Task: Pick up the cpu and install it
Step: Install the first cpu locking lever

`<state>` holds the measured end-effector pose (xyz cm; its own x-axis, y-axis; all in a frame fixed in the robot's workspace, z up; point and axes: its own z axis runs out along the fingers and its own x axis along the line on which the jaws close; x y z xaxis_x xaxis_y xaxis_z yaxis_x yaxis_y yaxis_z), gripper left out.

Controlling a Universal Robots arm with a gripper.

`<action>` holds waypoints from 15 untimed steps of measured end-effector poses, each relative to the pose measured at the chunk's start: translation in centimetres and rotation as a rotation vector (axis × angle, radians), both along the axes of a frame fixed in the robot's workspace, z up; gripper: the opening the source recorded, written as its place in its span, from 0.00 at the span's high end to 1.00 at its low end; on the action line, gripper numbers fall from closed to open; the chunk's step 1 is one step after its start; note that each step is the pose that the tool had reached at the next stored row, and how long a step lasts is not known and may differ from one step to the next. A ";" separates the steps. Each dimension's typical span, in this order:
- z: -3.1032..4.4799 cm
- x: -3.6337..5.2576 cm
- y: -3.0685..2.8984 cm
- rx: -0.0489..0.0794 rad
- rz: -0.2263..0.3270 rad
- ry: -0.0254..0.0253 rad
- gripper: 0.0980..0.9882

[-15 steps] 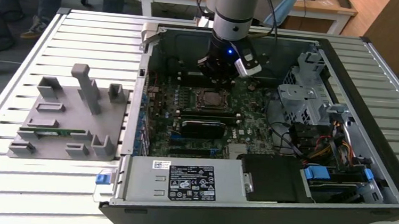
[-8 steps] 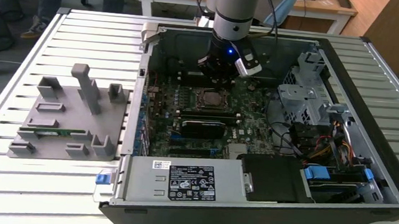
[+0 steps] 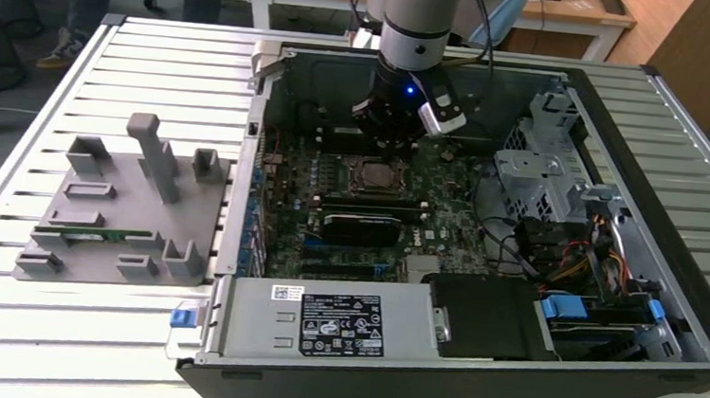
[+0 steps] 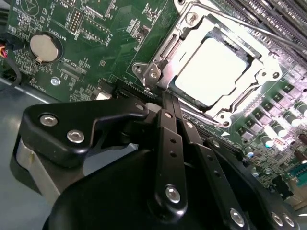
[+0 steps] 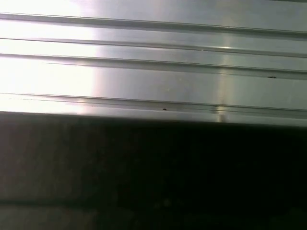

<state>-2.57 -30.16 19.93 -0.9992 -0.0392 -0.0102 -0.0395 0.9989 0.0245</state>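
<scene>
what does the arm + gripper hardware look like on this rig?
Silver-grey cylindrical arm with a black wrist section, a small blue light, dark cables alongside and a white-and-black module clipped on. The gripper is matte black, with flat linkage bars and silver screws.

The exterior view looked down from above on the whole open computer case [image 3: 468, 379] on the slatted table [image 3: 91, 330]. The second wrist view sat very near the motherboard [image 4: 86, 48], facing past the gripper [image 4: 168, 103] to the socket [image 4: 216, 67], which the exterior view showed at center. The first wrist view faced metal slats [image 5: 153, 72] closely.
</scene>
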 end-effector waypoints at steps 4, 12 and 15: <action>0.00 0.00 0.00 -0.019 0.000 -0.0001 0.98; -0.11 0.00 0.01 -0.045 0.000 0.0001 0.98; -0.18 -0.01 0.03 -0.042 0.000 0.0003 0.98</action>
<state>-2.58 -30.13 19.76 -0.9992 -0.0397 -0.0082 -0.0396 0.9991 -0.0172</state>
